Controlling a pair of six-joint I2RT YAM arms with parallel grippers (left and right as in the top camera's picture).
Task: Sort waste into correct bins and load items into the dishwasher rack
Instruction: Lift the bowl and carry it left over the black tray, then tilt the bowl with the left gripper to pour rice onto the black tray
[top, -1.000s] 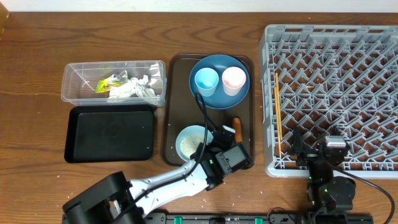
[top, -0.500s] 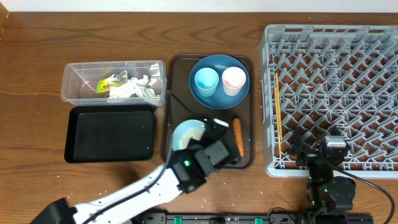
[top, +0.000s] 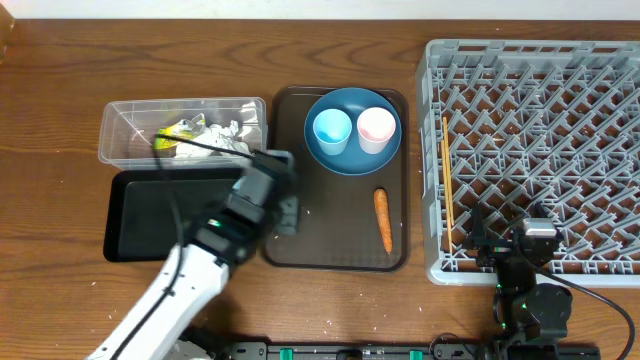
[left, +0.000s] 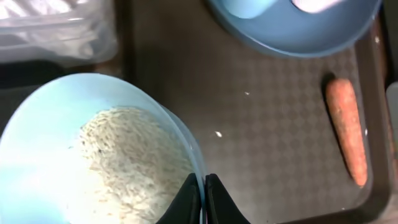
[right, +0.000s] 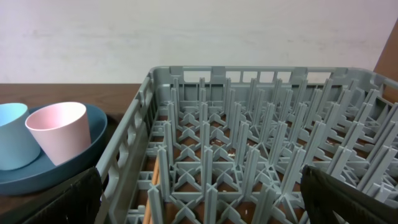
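My left gripper (top: 283, 213) (left: 202, 186) is shut on the rim of the light-blue bowl (left: 56, 118), which holds white rice (left: 137, 162). It is held above the left edge of the brown tray (top: 340, 240). In the overhead view my arm hides the bowl. The carrot (top: 383, 220) (left: 346, 134) lies on the tray. The dark-blue plate (top: 340, 160) carries the blue cup (top: 331, 129) and the pink cup (top: 376, 127). The clear tub (top: 115, 130) holds tissue (top: 215, 145) and a yellow-green wrapper (top: 178, 132). The black tray (top: 150, 220) lies below it. My right gripper (top: 525, 240) (right: 202, 199) is open and empty at the rack's (top: 540, 150) front edge. No silvery packet shows.
A thin wooden stick (top: 447, 180) lies along the rack's left side. A loose rice grain (left: 218, 134) lies on the brown tray. A few white specks lie on the table near the front edge.
My left arm has lifted the bowl off the brown tray's lower left and swung it left toward the bins. The carrot now lies fully uncovered. The right arm has not moved.
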